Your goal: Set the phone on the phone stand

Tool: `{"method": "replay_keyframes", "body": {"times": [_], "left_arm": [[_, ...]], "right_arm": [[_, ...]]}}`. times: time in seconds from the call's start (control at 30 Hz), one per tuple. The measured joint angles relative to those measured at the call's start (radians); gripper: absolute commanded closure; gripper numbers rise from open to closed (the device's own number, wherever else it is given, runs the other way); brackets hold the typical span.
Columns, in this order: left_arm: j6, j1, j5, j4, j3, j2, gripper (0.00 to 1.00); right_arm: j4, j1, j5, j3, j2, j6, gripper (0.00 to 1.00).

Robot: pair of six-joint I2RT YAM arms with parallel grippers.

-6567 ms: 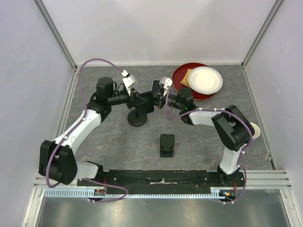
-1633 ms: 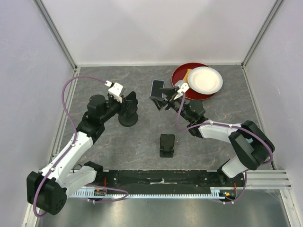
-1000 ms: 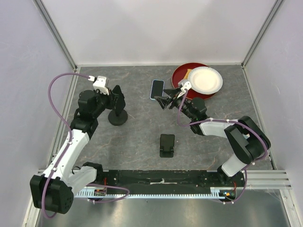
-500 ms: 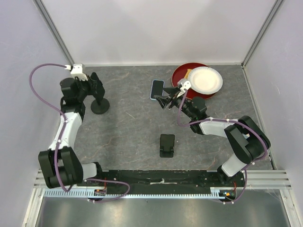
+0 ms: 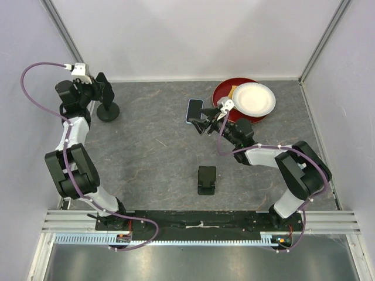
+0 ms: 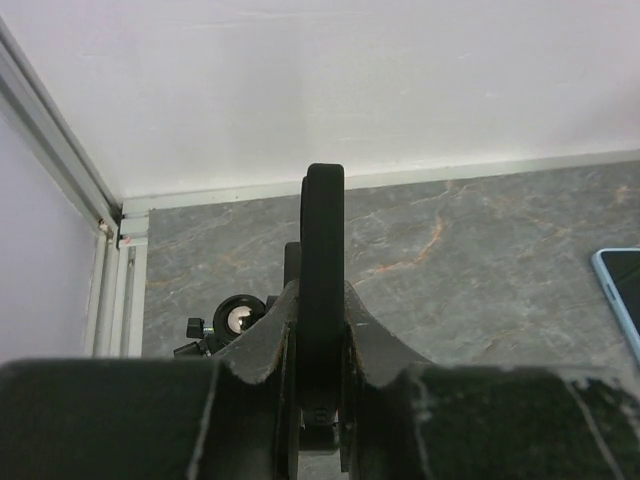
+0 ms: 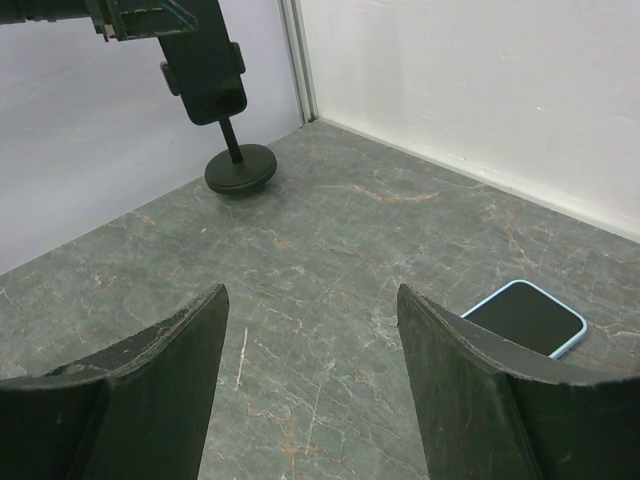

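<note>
The phone (image 5: 194, 110), black screen with a light blue rim, lies flat on the grey table; it also shows in the right wrist view (image 7: 525, 318) and at the edge of the left wrist view (image 6: 622, 290). My right gripper (image 5: 202, 124) hovers open just in front of it, with nothing between its fingers (image 7: 310, 295). The black phone stand (image 5: 108, 111), a round base under a post and cradle, is at the far left back corner. My left gripper (image 5: 99, 92) is shut on the stand's cradle (image 6: 323, 240), seen edge-on between the jaws. The stand (image 7: 207, 80) also appears far off.
A red plate (image 5: 222, 96) with a white plate (image 5: 254, 98) on it sits at the back right. A small black holder (image 5: 206, 178) stands in the middle near the front. White walls close in left, back and right.
My left arm has swung the stand from the table's middle out to the far left back corner. The right gripper has opened beside the phone, which has not moved.
</note>
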Motion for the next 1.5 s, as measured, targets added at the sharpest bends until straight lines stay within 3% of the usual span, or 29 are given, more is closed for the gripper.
{"method": "replay_keyframes", "body": {"times": [0.9,0.93,1.03,1.13,1.17,1.2,1.33,1.5], "left_arm": [[0.072,0.093,0.111,0.022,0.160,0.220,0.96],[0.072,0.095,0.111,0.022,0.160,0.220,0.94],[0.069,0.100,0.110,0.022,0.160,0.220,0.63],[0.062,0.108,0.105,0.039,0.160,0.220,0.47],[0.059,0.113,0.103,0.056,0.163,0.220,0.30],[0.055,0.117,0.100,0.075,0.168,0.220,0.25],[0.030,0.130,0.085,0.116,0.175,0.216,0.10],[-0.009,0.134,0.066,0.162,0.153,0.199,0.08]], "right_arm": [[0.042,-0.032,-0.102,0.041,0.077,0.066,0.25],[0.042,-0.033,-0.105,0.042,0.077,0.069,0.25],[0.045,-0.034,-0.108,0.045,0.078,0.072,0.24],[0.048,-0.034,-0.111,0.048,0.078,0.074,0.25],[0.048,-0.034,-0.112,0.048,0.078,0.074,0.25],[0.048,-0.034,-0.113,0.048,0.078,0.074,0.25],[0.048,-0.034,-0.113,0.048,0.079,0.074,0.24],[0.048,-0.034,-0.115,0.048,0.079,0.074,0.24]]}}
